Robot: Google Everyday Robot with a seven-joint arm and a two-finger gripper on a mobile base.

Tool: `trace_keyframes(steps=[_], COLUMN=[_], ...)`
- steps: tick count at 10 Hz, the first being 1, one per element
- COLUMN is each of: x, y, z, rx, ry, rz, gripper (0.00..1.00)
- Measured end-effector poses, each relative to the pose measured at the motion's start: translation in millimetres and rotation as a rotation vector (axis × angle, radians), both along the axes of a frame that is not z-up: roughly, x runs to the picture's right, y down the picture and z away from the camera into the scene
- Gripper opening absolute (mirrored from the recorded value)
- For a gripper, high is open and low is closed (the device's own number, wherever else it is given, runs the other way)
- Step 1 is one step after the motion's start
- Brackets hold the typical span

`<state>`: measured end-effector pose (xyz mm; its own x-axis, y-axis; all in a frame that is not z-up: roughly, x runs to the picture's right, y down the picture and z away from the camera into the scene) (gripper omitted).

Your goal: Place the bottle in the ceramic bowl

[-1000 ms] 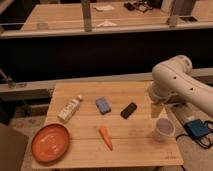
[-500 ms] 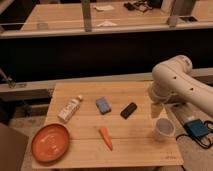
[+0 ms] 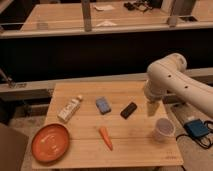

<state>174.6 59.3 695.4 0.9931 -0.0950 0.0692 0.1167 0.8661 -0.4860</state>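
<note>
On the left part of the wooden table (image 3: 135, 145), the bottle (image 3: 69, 108) is lying on its side, cap pointing up-right toward the far edge, base pointing toward the near-left corner. Its label is showing pale w/ some darker marks, but no writing or brand is coming through legibly. The ceramic bowl (image 3: 50, 142) is sitting at the near-left corner, orange and glossy, just below the bottle but not touching it; nothing is lying in it.

Mid-table, a small blue rectangular obj. (image 3: 103, 105) is lying flat to the right of the bottle, and a black rectangular obj. (image 3: 129, 110) is lying tilted just beyond that. No text is reading on either. A carrot (image 3: 105, 137) is lying nearer the front edge, approx. between bowl and white cup (image 3: 163, 129), which is standing upright at the right side.

The white arm (image 3: 170, 80) is reaching in from the right, elbow bent high, w/ the gripper (image 3: 151, 107) hanging down over the table's right portion, between the black obj. and the cup, well apart from the bottle. Its jaws are standing spread wide and are holding nothing.
</note>
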Motion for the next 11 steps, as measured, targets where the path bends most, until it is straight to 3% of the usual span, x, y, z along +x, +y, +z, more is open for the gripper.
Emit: trace_keyframes(steps=[4,8,11], x=[-14.5,-72.2,-91.2], y=[-9.2,-14.6,-16.1], z=[1.6,7.5,12.4], rx=[0.020,0.041,0.060], ry=[-0.033,-0.099,-0.142], rz=[-0.049,-0.116,-0.163], gripper=[0.80,0.80,0.80])
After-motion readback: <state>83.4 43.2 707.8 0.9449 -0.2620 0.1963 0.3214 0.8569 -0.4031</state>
